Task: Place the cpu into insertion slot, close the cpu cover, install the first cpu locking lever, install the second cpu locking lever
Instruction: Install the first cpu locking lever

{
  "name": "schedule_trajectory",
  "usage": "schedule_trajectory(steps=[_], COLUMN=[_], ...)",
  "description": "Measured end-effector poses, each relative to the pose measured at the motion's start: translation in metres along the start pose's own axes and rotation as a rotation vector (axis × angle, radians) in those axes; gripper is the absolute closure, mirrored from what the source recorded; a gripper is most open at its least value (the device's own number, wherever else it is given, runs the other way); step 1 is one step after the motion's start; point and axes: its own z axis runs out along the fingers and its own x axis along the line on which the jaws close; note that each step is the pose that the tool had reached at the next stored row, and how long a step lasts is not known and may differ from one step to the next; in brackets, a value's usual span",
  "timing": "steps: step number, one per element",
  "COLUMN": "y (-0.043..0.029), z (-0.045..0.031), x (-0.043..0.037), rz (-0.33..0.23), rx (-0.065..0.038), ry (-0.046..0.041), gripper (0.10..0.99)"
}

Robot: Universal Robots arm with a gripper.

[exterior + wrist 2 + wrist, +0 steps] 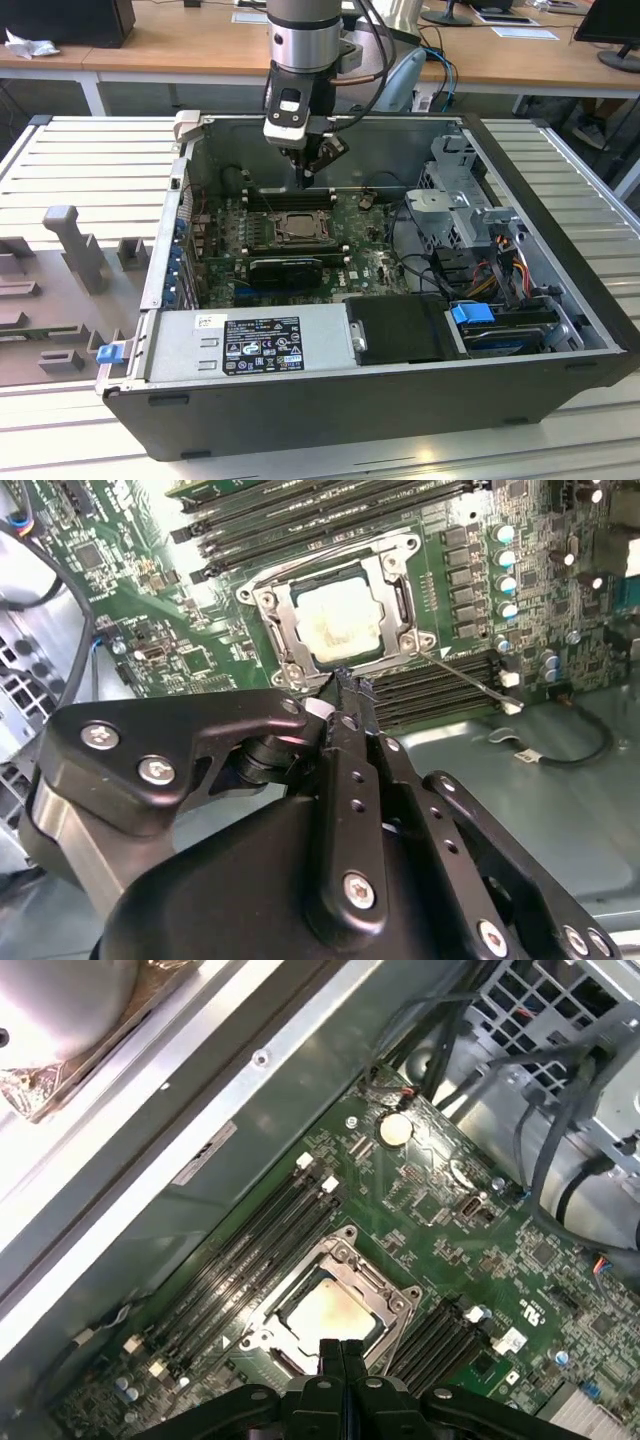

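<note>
Office desks line the back of the room, and a slatted metal table carries an open case lying on its side. Its motherboard faces up. The arm reaches down into the case, with the gripper low over the board, just beside the socket.

In the first wrist view the fingers are pressed together with nothing between them. Their tips sit at the socket's edge.

The cover lies flat around the cpu, which sits in the socket with its pale top showing through the open centre. So seating and covering look done.

A thin lever runs out from one socket corner across the memory slots and seems unlatched. The step in hand is probably a lever. To do it well, the closed tips should bear on the wire alone, press down and sideways under its hook, and stay off the cover and cpu.
</note>
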Motion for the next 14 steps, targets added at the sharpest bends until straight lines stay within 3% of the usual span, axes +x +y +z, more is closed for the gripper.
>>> schedule_trajectory(steps=[2, 4, 6, 8, 10, 14], y=[-0.0001, -0.0001, -0.0002, -0.0003, -0.0003, -0.0003], z=[0.0002, 0.0013, 0.0023, 0.0034, 0.0036, 0.0036], x=[0.0000, -0.0001, 0.0000, -0.0001, -0.0001, 0.0000], rz=[-0.021, -0.040, -0.066, -0.133, -0.183, -0.229], rx=[0.000, 0.003, 0.004, 0.004, 0.003, 0.003], ry=[0.0014, 0.0114, 0.0157, 0.0195, 0.0223, 0.0247], gripper=[0.980, 0.980, 0.980, 0.980, 0.980, 0.980])
